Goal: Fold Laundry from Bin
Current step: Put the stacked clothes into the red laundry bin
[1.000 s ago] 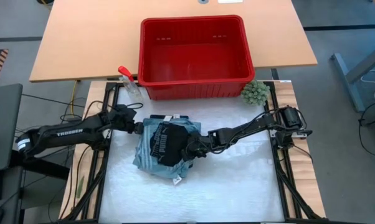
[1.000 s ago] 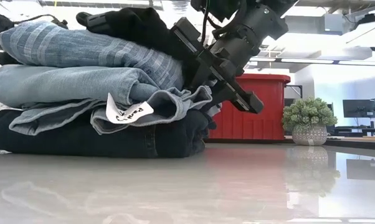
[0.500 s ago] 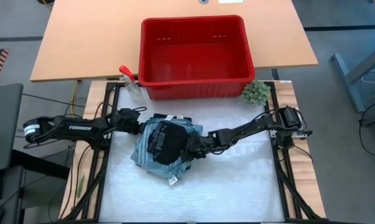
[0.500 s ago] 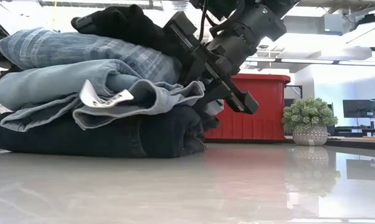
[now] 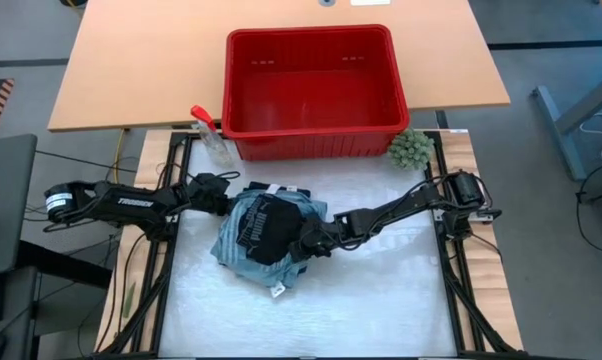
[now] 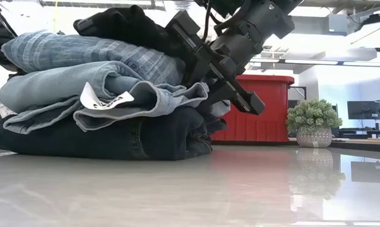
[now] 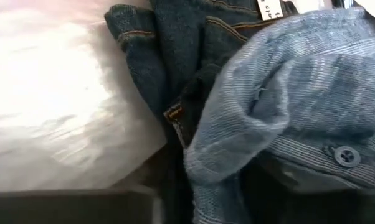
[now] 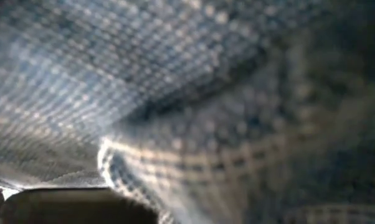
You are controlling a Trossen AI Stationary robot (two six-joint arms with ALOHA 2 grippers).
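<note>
Denim stack: the laundry (image 5: 266,232) lies folded in a pile near the middle of the white surface (image 5: 381,300), dark navy piece (image 6: 114,135) at the bottom, light blue jeans (image 6: 70,94) above it, striped shirt (image 6: 83,53) next, small black piece (image 5: 264,230) on top.
Right tool: the right tool (image 5: 308,240) is pressed into the pile's edge at 3 o'clock, clamped on the laundry; its wrist view is filled with striped cloth.
Left tool: the left tool (image 5: 224,203) sits at the pile's 10 o'clock edge, touching the cloth; its fingers are partly open; whether they are moving cannot be told.
Left wrist view: dark denim folds and the striped shirt's button just ahead.
Bin: the red bin (image 5: 314,135) stands at 12 o'clock from the pile, well apart.
Tag: a white label (image 6: 105,99) hangs from the jeans' fold.
Nearby: a spray bottle (image 5: 207,132) beside the bin at its 8 o'clock corner; a potted green plant (image 5: 408,149) at its 4 o'clock corner.
</note>
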